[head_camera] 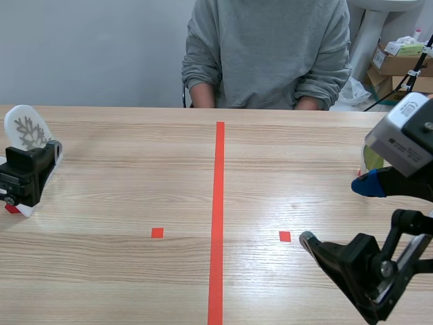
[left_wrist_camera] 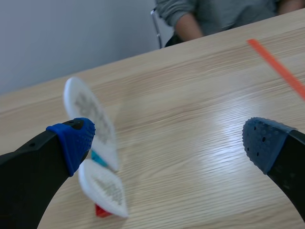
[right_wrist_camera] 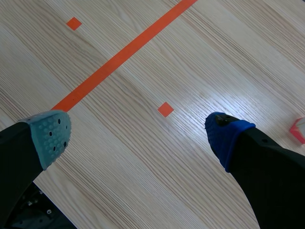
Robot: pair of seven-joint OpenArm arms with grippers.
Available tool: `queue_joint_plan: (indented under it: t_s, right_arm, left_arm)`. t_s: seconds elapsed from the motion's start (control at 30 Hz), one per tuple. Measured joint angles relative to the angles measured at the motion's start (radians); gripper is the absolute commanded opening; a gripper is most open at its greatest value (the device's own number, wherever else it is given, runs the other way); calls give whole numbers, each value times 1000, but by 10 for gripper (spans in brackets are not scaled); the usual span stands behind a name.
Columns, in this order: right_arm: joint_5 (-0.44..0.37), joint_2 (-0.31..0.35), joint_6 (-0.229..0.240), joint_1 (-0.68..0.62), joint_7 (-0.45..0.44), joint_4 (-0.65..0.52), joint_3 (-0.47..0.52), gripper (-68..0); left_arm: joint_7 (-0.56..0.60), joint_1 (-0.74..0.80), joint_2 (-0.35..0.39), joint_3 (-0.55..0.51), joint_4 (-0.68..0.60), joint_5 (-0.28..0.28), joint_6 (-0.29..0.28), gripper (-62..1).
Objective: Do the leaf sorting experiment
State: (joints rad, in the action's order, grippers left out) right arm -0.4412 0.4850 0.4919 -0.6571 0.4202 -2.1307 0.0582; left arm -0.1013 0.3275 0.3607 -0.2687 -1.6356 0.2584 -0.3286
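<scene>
Two white oval leaf plaques stand at the table's far left: a tall one (head_camera: 26, 128) (left_wrist_camera: 89, 120) with a grey leaf print, and a lower one (left_wrist_camera: 105, 191) leaning in front of it. Between them sits a teal piece (left_wrist_camera: 98, 158), and under the lower one a red piece (left_wrist_camera: 102, 211). My left gripper (head_camera: 28, 170) (left_wrist_camera: 167, 138) is open just in front of them, its left pad (left_wrist_camera: 74, 140) close to the tall plaque, nothing held. My right gripper (head_camera: 338, 211) (right_wrist_camera: 138, 133) hangs open above the bare table at the right, over a red square mark.
A person (head_camera: 267, 51) sits across the table, forearms at the far edge. A yellow-green object (head_camera: 371, 160) shows behind my right arm, and a red-and-white piece (right_wrist_camera: 298, 129) lies beside my right finger. Cardboard boxes (head_camera: 399, 62) stand off the table, back right.
</scene>
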Motion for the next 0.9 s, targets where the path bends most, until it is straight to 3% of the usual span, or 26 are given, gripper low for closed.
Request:
queue_joint_plan:
  t_s: [0.07, 0.4, 0.53, 0.7, 0.83, 0.9]
  right_arm:
    - [0, 0, 0, 0, -1, 0, 0, -97]
    - [0, 0, 2, 0, -54, 0, 0, -97]
    - [0, 0, 97, -5, -74, 0, 24, -97]
    - [0, 0, 149, -57, -153, 0, 120, -97]
    - [-32, 0, 239, -82, -197, 8, 172, -97]
    - [-45, 0, 249, -86, -203, 25, 174, -97]
  left_arm:
    - [-4, 67, 0, 2, -84, 6, -43, 14]
    - [-19, 319, 22, 80, -309, 23, -116, 14]
    - [-18, 358, 68, 93, -352, 24, -117, 14]
    - [-18, 399, 117, 93, -362, 81, -123, 14]
    - [-21, 421, 125, 93, -362, 114, -164, 14]
    - [-21, 423, 125, 93, -362, 136, -166, 14]
